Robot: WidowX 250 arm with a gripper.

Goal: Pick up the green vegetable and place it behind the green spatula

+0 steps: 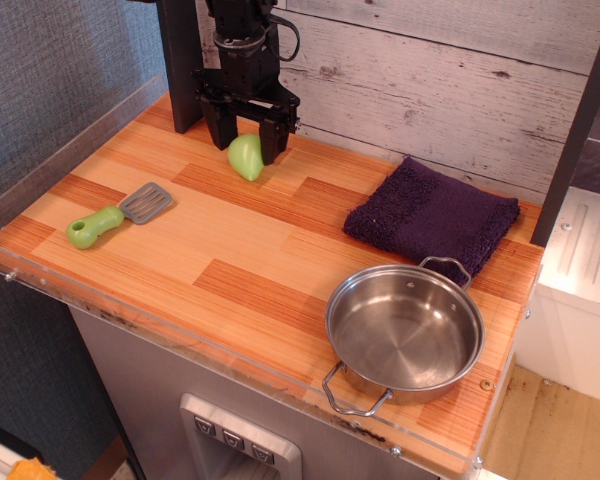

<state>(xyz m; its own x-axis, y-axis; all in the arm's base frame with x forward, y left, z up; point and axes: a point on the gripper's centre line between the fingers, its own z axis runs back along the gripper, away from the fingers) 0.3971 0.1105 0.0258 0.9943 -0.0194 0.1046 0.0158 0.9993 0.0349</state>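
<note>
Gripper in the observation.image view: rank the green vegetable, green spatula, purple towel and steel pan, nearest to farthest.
From the gripper:
1. green vegetable, between the fingers, back of the table.
2. green spatula, front-left.
3. purple towel, right; spatula and towel are fairly close to call.
4. steel pan, front-right corner, clearly farthest.

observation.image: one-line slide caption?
Gripper straddles the green vegetable on the counter, behind the green spatula; pot and towel sit right.
</note>
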